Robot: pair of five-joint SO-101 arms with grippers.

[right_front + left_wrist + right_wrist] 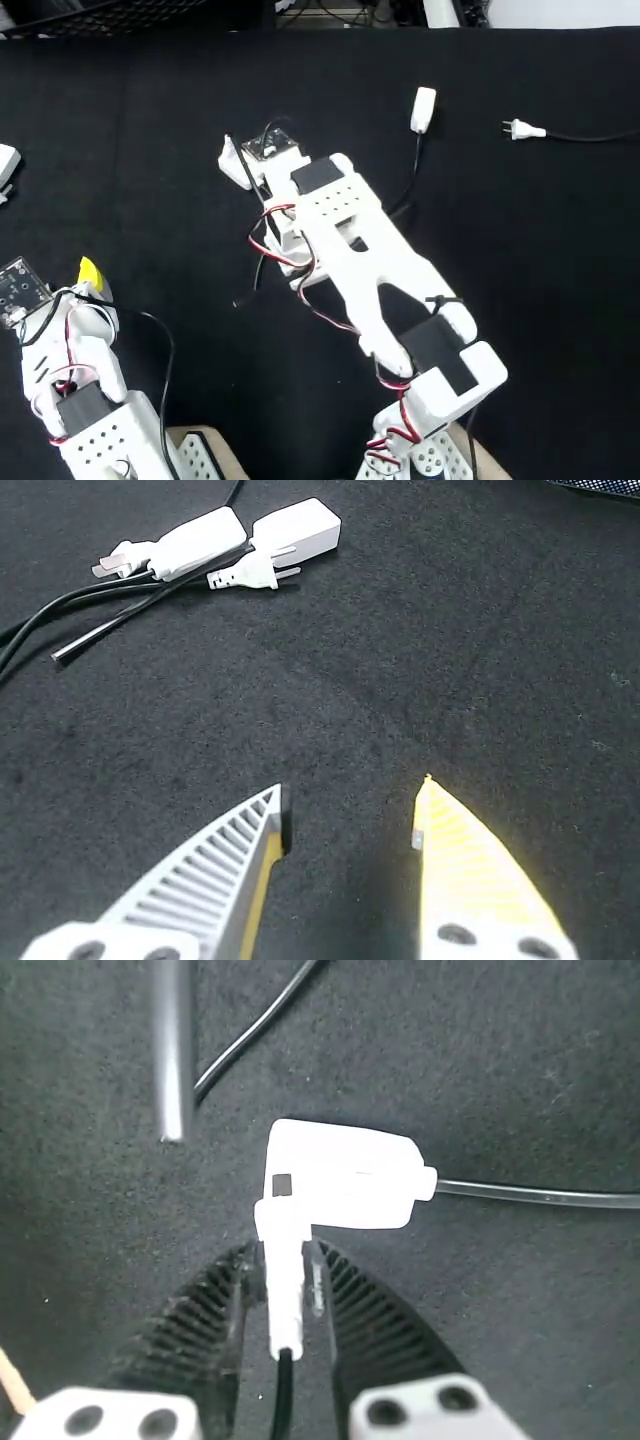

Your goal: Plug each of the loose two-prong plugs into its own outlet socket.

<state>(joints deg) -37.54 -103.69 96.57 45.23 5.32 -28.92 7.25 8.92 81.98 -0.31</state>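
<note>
Gripping a white plug [285, 1280], the right claw [285, 1260] is closed on it, plug's front end touching a white socket [345, 1175] on the black desk [520, 1060]; left claw [352, 788] hangs half open, empty; second plug [245, 577] lies just beside a second socket [297, 528].

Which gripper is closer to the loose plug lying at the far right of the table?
Right. The right gripper, shut on a second plug, is left of the loose plug; the left gripper sits much farther left and closer to the robot.
</note>
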